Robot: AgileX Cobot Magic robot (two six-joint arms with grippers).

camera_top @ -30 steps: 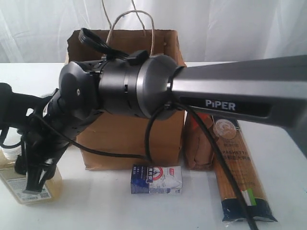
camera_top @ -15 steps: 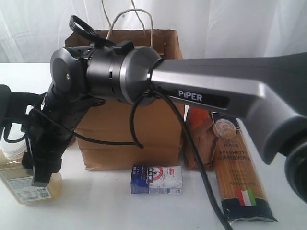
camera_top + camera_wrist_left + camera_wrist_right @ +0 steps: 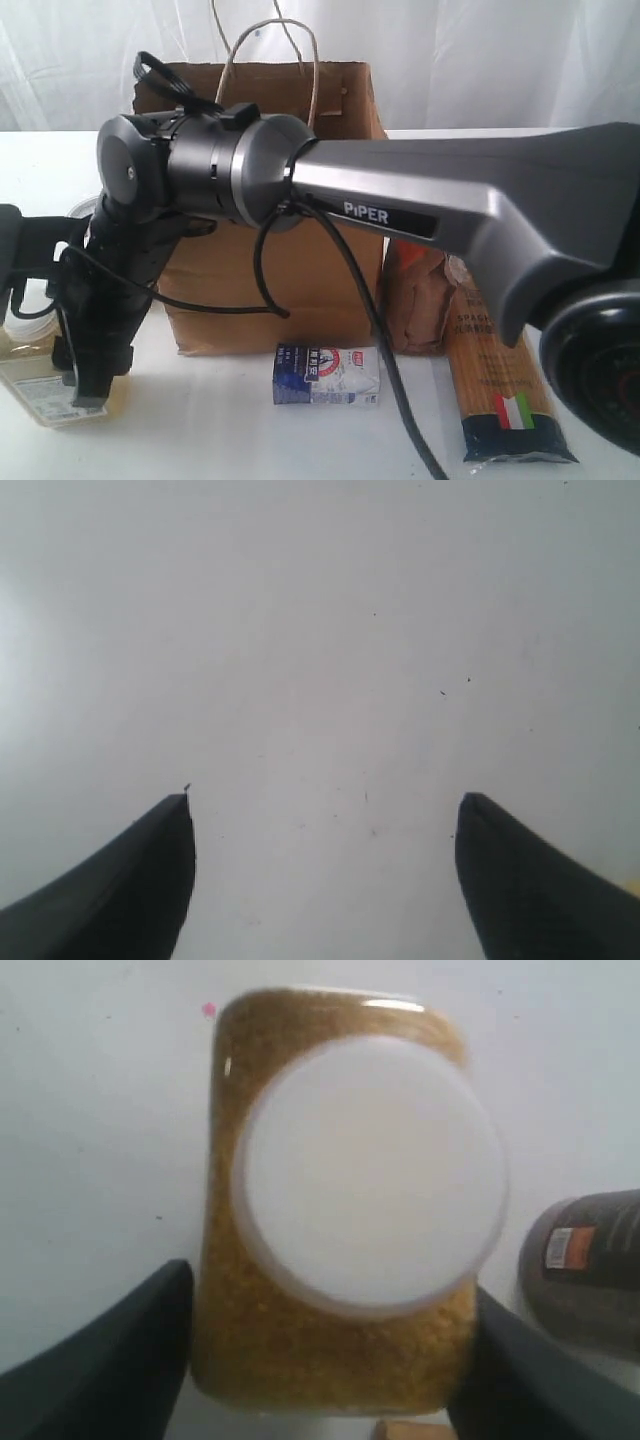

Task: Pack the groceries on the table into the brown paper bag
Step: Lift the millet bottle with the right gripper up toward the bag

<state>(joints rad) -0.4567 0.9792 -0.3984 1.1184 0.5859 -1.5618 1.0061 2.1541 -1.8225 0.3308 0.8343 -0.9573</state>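
Bottle [image 3: 330,1210], yellow with a white cap: upright on the tabletop [image 3: 200,430], at the far left of the exterior view. Sits squarely between the two dark fingers of the right claw [image 3: 332,1280], one finger at each side, cap turned straight up at the wrist camera. Right claw open, spread wide astride the bottle; hard to tell whether the pads touch its sides. Reached from the right by a long grey arm [image 3: 420,200] crossing in front of the bag [image 3: 225,285]. Near the bottle, a dark round container [image 3: 585,1260] with a small label, too blurred to name. Further right, bag upright on the tabletop, loop handles up. Just in front of the bag, carton [image 3: 327,375] lying flat. At the bag's right flank, pouch [image 3: 415,300] just beside it, then spaghetti [image 3: 505,390] flat alongside the pouch, dark end toward the camera. Left claw [image 3: 325,798] open too, fingers well apart over bare white tabletop.
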